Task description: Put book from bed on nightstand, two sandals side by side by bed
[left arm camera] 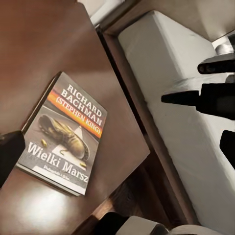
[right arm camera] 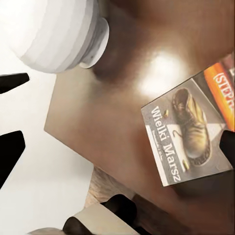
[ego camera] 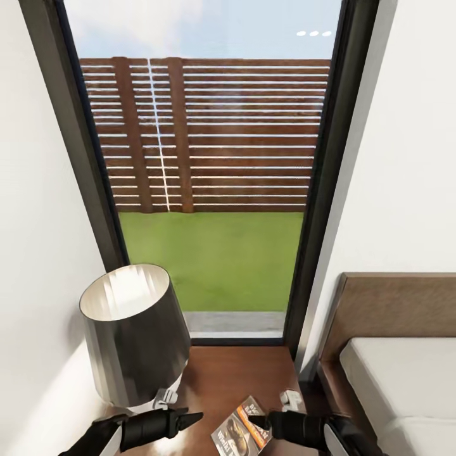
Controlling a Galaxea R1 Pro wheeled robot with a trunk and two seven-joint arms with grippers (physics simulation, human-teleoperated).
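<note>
Book (ego camera: 242, 429) is lying flat, cover up, on the nightstand (ego camera: 234, 373), at about 6 o'clock in the head view, lamp (ego camera: 134, 332) at 8 o'clock, bed (ego camera: 405, 380) at 4 o'clock just beside the stand. Left wrist view has the book (left arm camera: 66, 132) well inside the top, one short edge close to the stand's front edge, not overhanging as far as I can tell. Right gripper (ego camera: 261, 419) sits at the book's bed-side edge with its fingers apart; can't tell if a tip touches the cover. Left gripper (ego camera: 190, 418) is apart too, empty, hovering between lamp base and book. Handling read: thin paperback, light, floppy if pinched by one corner, glossy cover so likely slick on the polished wood. If it needs re-gripping, take it across the spine or a long edge, jaws over full thickness; flat on the top there's no gap, so slide it to the edge first for an overhang. Low fragility, though the cover could crease. Book step looks done; sandals are the part left.
</note>
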